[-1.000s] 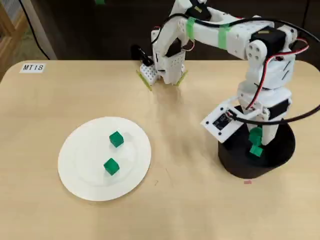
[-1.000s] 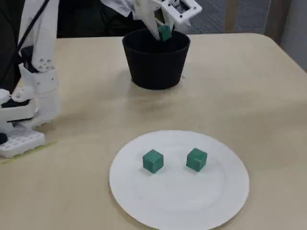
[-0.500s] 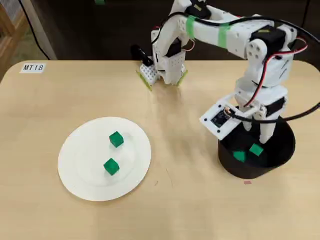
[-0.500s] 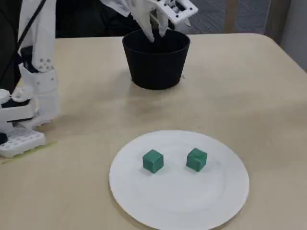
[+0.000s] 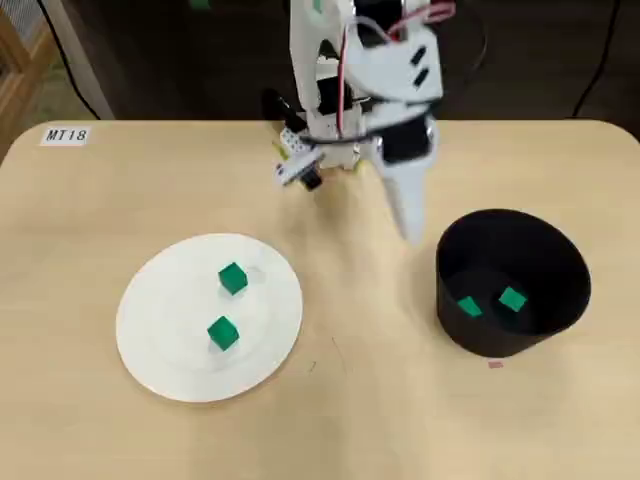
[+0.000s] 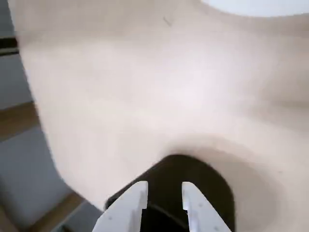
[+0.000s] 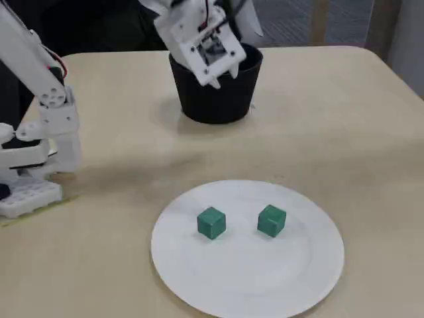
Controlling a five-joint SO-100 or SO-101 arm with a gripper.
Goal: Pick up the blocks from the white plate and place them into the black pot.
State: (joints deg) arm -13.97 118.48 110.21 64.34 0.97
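Overhead view: two green blocks (image 5: 231, 278) sitting on the white plate (image 5: 150, 340), two more (image 5: 512, 299) lying inside the black pot (image 5: 500, 340); jaws hanging slightly parted, gripping nothing, above the tabletop (image 5: 380, 420) between them.

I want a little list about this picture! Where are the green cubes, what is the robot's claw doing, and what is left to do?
cubes on plate: two small bright green cubes lying apart on the large round white plate
cubes in pot: two more green cubes at the bottom of the matte black round pot
gripper: white two-finger gripper empty, fingers a little apart, above the table beside the pot
table: light wooden table
left to do: the two cubes on the plate
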